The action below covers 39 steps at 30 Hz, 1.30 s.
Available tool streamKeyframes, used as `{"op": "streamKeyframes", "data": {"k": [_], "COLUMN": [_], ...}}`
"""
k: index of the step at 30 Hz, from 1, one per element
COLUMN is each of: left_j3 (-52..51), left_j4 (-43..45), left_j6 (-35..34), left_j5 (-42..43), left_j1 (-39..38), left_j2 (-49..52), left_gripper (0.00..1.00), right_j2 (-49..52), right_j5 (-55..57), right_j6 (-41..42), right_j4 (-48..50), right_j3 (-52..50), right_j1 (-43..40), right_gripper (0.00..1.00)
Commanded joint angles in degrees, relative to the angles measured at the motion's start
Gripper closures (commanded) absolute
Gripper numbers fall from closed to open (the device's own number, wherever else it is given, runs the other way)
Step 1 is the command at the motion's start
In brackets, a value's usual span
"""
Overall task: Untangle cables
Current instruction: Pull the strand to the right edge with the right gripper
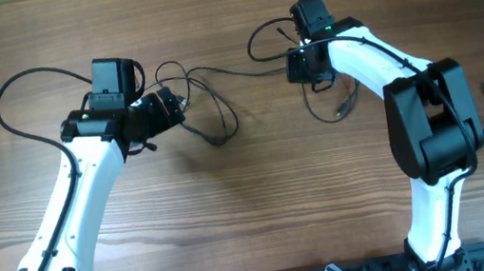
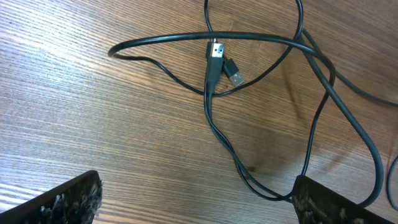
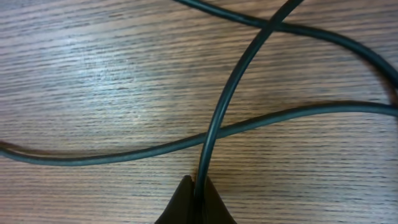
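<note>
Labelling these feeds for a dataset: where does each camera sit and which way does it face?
Overhead: fixed above the wooden table, looking straight down; both white arms, left gripper and right gripper show.
Left wrist: on the left arm, looking down and forward at looped cables and a USB plug; its open fingers frame the bottom corners.
Right wrist: close over the wood, looking down; its shut fingertips pinch one cable.
Shared: overhead and left wrist both show the cable loops by the left gripper.
</note>
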Motion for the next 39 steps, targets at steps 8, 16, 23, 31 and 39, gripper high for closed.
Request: {"op": "streamKeyframes", "data": {"k": [8, 16, 23, 31, 39], "left_j3": [0.0, 0.0, 0.0, 0.0, 0.0], "left_j4": [-0.3, -0.2, -0.3, -0.3, -0.3], "left_j6": [-0.5, -0.5, -0.5, -0.5, -0.5], "left_j5": [-0.7, -0.8, -0.7, -0.7, -0.7], "left_j1": [-0.1, -0.1, -0.1, -0.1, -0.1], "left_j2": [-1.0, -1.0, -1.0, -1.0, -1.0], "left_gripper": [0.00, 0.00, 0.00, 0.00, 0.00], "right_j2": [-15.1, -30.8, -33.1, -33.0, -33.0], "right_j5": [-6.5, -6.5, -4.5, 12.2, 27.2], "right_j6": [0.2, 0.2, 0.0, 0.5, 12.3], "right_j4": [-1.0, 2.2, -2.3, -7.2, -12.6], "right_j3": [4.7, 5.2, 5.1, 4.7, 4.7], "right_j1": [-8.7, -25.0, -39.6, -47.5, -51.0], "right_gripper": [0.96, 0.96, 0.96, 0.96, 0.96]}}
